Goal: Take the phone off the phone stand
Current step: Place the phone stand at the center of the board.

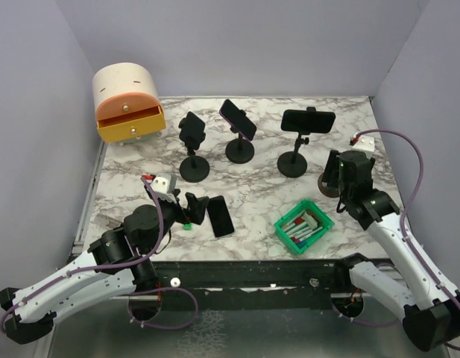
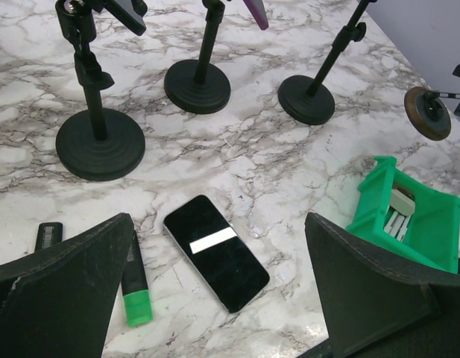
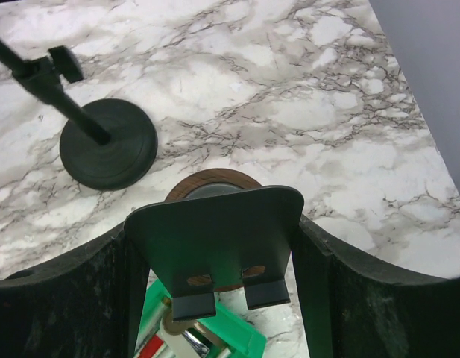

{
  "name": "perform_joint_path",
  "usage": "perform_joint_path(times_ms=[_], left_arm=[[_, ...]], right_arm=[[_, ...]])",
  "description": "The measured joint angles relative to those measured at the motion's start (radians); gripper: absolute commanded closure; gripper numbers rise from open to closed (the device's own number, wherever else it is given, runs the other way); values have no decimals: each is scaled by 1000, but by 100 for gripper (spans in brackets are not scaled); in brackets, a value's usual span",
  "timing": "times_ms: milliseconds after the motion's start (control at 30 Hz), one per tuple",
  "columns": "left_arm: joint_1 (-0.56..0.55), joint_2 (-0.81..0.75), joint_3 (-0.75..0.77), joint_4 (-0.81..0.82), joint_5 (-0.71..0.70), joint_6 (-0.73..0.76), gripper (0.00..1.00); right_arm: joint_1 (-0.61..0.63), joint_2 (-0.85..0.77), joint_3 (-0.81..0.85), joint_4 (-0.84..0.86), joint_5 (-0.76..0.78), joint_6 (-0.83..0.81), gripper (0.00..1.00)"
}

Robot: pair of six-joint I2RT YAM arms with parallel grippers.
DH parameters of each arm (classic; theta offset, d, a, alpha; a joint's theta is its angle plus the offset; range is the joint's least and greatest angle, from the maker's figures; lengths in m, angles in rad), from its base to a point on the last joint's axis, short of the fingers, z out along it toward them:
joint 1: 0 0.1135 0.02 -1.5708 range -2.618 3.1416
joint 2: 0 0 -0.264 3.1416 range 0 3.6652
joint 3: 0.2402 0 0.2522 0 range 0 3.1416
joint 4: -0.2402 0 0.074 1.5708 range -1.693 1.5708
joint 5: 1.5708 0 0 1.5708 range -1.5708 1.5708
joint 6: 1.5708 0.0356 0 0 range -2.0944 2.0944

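The phone point(image 1: 221, 216) lies flat on the worktop, close to the front edge and a bit left of the middle. It is off every stand and its dark screen faces up.

The left hand point(image 1: 196, 209) is open wide and holds nothing. The left wrist view shows the phone point(image 2: 216, 252) on the worktop between its two fingers point(image 2: 65, 283), not touching them. A white stripe of light shines on the screen. This view also shows a green marker point(image 2: 136, 280) just beside the left finger. From the top only a small bit of green point(image 1: 187, 225) shows.

The right hand point(image 1: 338, 179) is near the right edge of the worktop. It is closed on a small stand point(image 3: 215, 231). The right wrist view shows what the top view hides: a dark flat plate with two little hooks at the bottom, squeezed between the fingers point(image 3: 58, 298). A round brown foot point(image 3: 211, 180) peeks out behind the plate. The left wrist view shows that brown foot point(image 2: 427, 112) tipped on its edge.

Three tall stands are in a row toward the back edge. The top view shows a tilted phone point(image 1: 238, 119) on the middle stand point(image 1: 240, 151) and a sideways phone point(image 1: 308, 119) on the right stand point(image 1: 293, 164). The left wrist view cuts off those tops. A green bin point(image 1: 323, 216) sits near the front edge, right of the middle.
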Motion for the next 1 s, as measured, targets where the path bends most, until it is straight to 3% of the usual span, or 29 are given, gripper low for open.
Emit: perform_joint_path(times_ms=[200, 433, 733, 1000], left_arm=[[0, -4, 0, 0, 18, -3, 2], [0, -23, 0, 0, 43, -7, 2], [0, -47, 0, 0, 54, -6, 2], [7, -34, 0, 0, 53, -2, 2]], right_arm=[[-165, 57, -23, 102, -77, 52, 68], [-275, 316, 55, 237, -86, 84, 68], [-417, 724, 338, 402, -109, 61, 68], [-462, 1037, 594, 409, -135, 34, 66]])
